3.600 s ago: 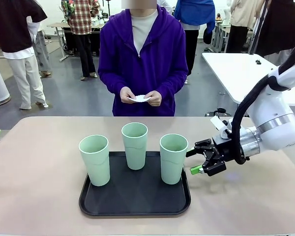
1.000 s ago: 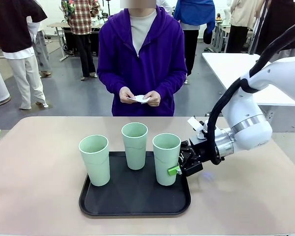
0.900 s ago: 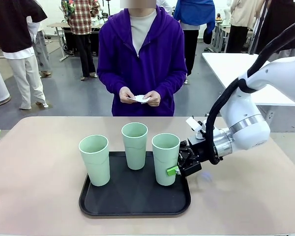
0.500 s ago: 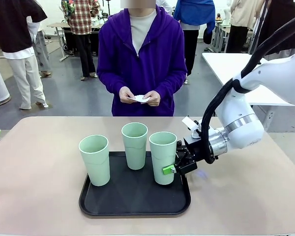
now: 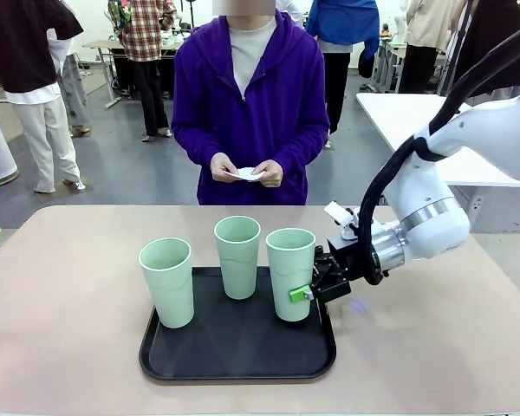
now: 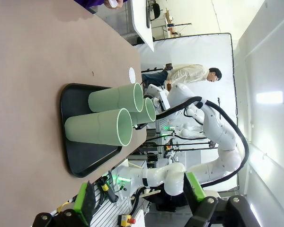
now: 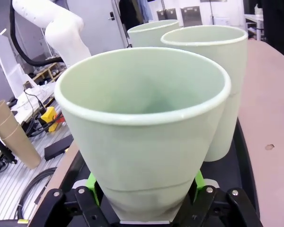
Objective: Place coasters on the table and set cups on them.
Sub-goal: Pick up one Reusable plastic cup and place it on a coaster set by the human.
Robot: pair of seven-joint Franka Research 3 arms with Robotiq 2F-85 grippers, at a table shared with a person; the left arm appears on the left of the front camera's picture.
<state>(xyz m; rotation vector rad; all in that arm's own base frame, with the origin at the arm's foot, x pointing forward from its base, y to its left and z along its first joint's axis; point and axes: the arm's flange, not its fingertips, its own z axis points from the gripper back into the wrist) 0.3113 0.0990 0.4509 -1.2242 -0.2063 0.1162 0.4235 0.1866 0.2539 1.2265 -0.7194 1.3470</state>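
Three mint-green cups stand together on a black tray on the beige table: the left cup, the middle cup and the right cup. My right gripper is shut on the right cup's lower half, and that cup sits between the green pads. My left gripper is open and holds nothing; it looks across the table at the cups. The person at the far side holds the white coasters in both hands.
The other two cups stand to the left of the held one. A white table stands at the back right. Bare tabletop lies on both sides of the tray and in front of the person.
My right gripper, open beside the right cup at first, has shut on it and pushed it left on the tray. In the last half second it moved slightly right and up.
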